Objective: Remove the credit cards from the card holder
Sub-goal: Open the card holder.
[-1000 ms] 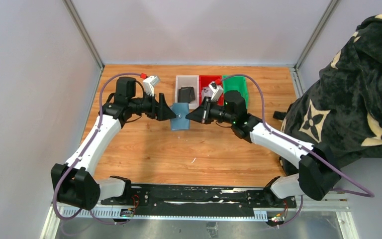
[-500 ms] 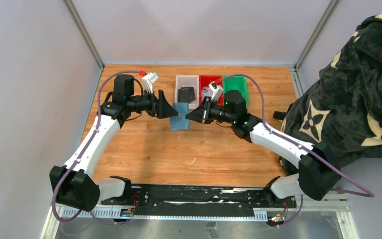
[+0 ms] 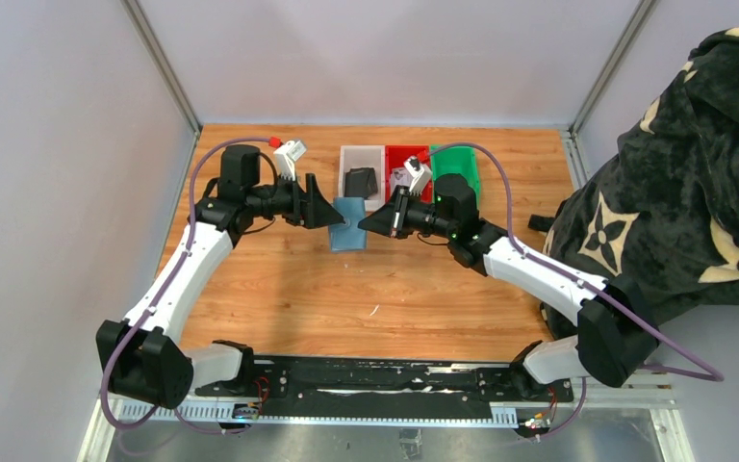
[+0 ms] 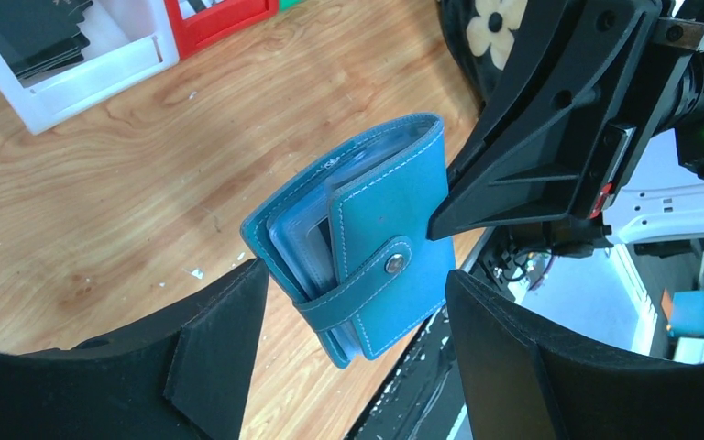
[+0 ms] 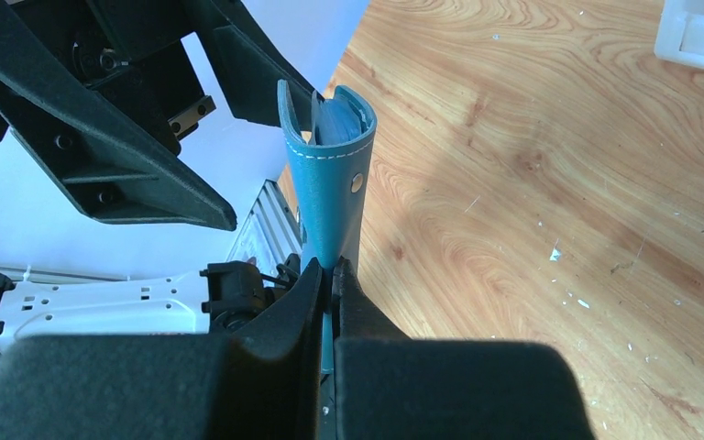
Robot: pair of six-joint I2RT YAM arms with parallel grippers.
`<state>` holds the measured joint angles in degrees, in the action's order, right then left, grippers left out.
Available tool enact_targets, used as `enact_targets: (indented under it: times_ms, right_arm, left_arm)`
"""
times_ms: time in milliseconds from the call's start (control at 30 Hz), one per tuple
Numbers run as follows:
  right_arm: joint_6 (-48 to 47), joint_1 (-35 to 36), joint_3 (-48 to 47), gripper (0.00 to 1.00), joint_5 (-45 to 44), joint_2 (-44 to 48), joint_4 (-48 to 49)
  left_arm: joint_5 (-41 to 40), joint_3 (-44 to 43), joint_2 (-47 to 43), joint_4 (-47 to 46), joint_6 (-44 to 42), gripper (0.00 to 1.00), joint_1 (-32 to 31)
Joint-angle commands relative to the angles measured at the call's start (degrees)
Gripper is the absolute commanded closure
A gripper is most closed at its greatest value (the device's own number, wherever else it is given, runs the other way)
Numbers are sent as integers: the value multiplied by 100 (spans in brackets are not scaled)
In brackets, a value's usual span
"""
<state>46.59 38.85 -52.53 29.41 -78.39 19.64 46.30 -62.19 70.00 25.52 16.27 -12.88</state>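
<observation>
The teal-blue, leather-like bifold card holder is gripped at one edge by the closed right fingers. It is framed between the open left fingers, with its long axis lying 7-to-1 o'clock in the left wrist view.

A robotics lab test cell: a wood-grain bench is closed in on its left and far sides by plain pale panels held in aluminium posts. Two white-and-black robot arms, the left arm and the right arm, are bolted to a black rail along the bench's near edge, with purple cables looping off them. A white bin, a red bin and a green bin stand in a row at the bench's far edge. A dark patterned cloth lies beyond the bench's right side
</observation>
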Motion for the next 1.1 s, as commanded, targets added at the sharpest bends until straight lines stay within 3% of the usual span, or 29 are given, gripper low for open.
enact_targets:
  times_ms: [0, 433, 633, 900, 1067]
  right_arm:
    - [78, -35, -84, 100, 110, 137, 295]
    - [38, -30, -81, 100, 87, 303, 175]
    - [130, 19, -92, 100, 151, 220, 332]
    - [307, 73, -190, 100, 214, 59, 613]
    - [328, 84, -213, 100, 238, 56, 630]
  left_arm:
    - [19, 28, -126, 67, 14, 26, -39]
    - [-497, 0, -237, 444, -486, 24, -38]
    - [319, 96, -301, -175, 471, 19, -39]
    - [659, 104, -236, -739, 1208, 31, -39]
    - [591, 90, -246, -614, 1055, 36, -39]
